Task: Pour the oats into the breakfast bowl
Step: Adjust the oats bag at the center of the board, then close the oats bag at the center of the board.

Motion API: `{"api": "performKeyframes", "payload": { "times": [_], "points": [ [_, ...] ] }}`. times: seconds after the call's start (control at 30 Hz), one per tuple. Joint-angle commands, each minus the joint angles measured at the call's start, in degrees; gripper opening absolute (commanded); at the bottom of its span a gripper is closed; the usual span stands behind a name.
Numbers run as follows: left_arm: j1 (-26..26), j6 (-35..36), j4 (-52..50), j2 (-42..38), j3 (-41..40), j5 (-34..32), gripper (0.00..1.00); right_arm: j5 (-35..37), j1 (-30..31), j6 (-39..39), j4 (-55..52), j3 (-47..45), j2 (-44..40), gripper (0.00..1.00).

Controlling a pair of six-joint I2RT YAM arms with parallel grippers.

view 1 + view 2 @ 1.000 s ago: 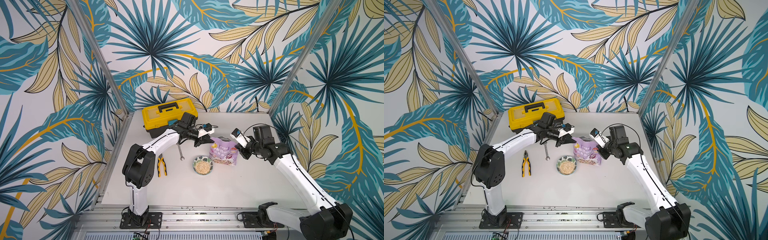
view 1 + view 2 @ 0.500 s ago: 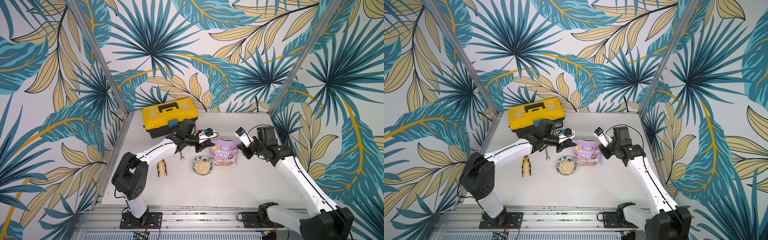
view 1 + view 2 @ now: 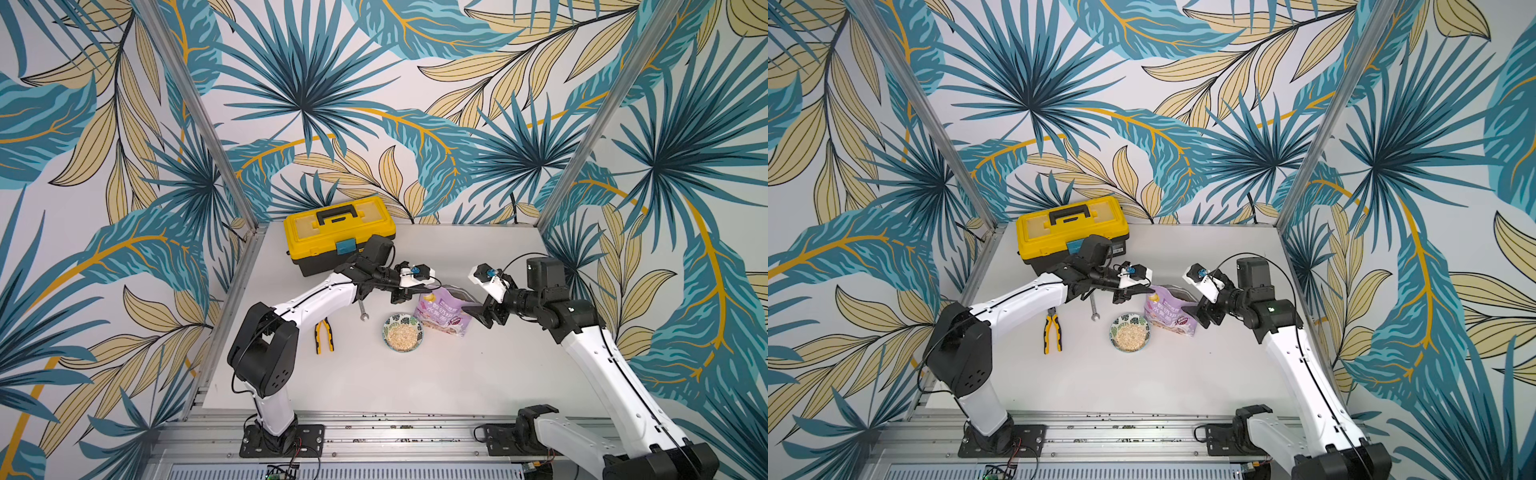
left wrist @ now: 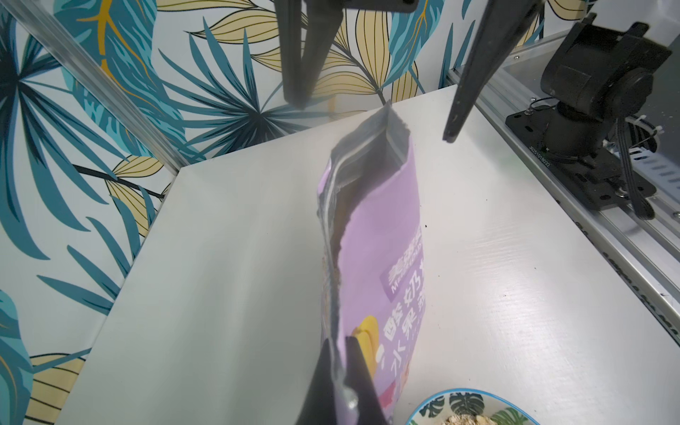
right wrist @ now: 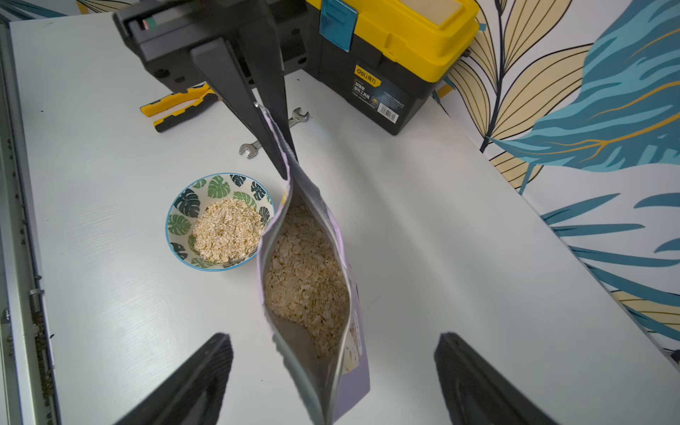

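White tabletop (image 3: 374, 386) fills the cell, walled on three sides by palm-leaf wallpaper (image 3: 307, 104). Nearest the top cameras runs one aluminium rail (image 3: 395, 428) carrying two arm bases. The right arm's black mount (image 4: 574, 173) bears a line of small print starting JS.

Farther in sits one breakfast bowl (image 5: 183, 209), white with dark green leaves and a blue rim, holding a heap of oats (image 5: 226, 230). On its left lies one pair of yellow-and-black pliers (image 3: 324, 334). Just beside the bowl on its right stands one lilac pouch (image 3: 442, 316), its mouth open upward and more flakes inside. Its front shows a banana picture and white Chinese lettering. 酸奶 and 水果 can be made out, but the small Latin line under the brand block is too blurred to read.

The left gripper (image 4: 340, 353) pinches one top corner of the pouch, jaws pressed together on the foil. The right gripper (image 5: 333, 338) is spread wide, a finger on each side of the opposite top corner, neither touching it.

Behind the bowl lies one silver open-ended wrench (image 3: 363, 309), partly under the left arm. Farthest back, by the wall, stands one toolbox (image 3: 338, 232) with a yellow lid, black base and blue latch. Its front label reads "deli 得力" above a barcode sticker.
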Motion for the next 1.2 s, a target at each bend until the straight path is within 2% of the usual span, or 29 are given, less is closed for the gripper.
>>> {"api": "performKeyframes", "payload": {
  "times": [0.0,0.13,0.2,0.43,0.6,0.63,0.7,0.73,0.8,0.83,0.9,1.17],
  "points": [
    [-0.4,2.6,2.7,0.6,4.0,5.4,0.00,-3.2,0.4,-2.7,-2.1,2.2,3.6,0.91],
    [-0.4,2.5,3.6,1.0,4.2,5.6,0.00,-2.3,1.0,-3.7,-3.0,4.0,6.6,0.82],
    [-0.4,2.5,3.5,1.2,4.4,5.6,0.00,-2.1,1.2,-4.0,-3.4,4.8,7.9,0.74],
    [-0.1,3.3,2.3,0.7,4.2,4.9,0.00,2.4,1.4,-4.8,-5.6,5.5,9.1,0.25],
    [0.8,2.4,2.8,-0.1,3.3,5.6,0.00,6.8,1.4,-5.3,-6.8,5.5,9.5,0.02],
    [1.1,2.2,3.0,-0.3,3.0,5.5,0.00,8.0,1.4,-5.5,-6.7,5.5,9.5,0.00],
    [1.6,1.6,3.4,-0.8,2.5,5.5,0.00,11.0,1.4,-5.1,-5.4,5.3,8.8,0.00],
    [1.7,1.5,3.4,-0.9,2.3,5.5,0.00,11.9,1.4,-4.9,-4.3,5.3,8.4,0.04],
    [1.7,1.7,3.4,-1.0,2.2,5.8,0.00,11.3,1.5,-4.3,-2.4,5.2,7.2,0.33],
    [1.7,1.4,3.6,-1.0,2.2,6.2,0.00,10.1,2.1,-4.6,-2.0,5.1,6.7,0.44],
    [1.6,1.1,4.2,-0.8,2.2,6.8,0.00,8.4,3.2,-4.8,-1.1,4.8,6.3,0.51],
    [1.4,0.9,5.9,0.1,2.4,7.6,0.00,9.0,6.7,-5.3,-1.0,6.8,11.3,0.54]
  ]
}}
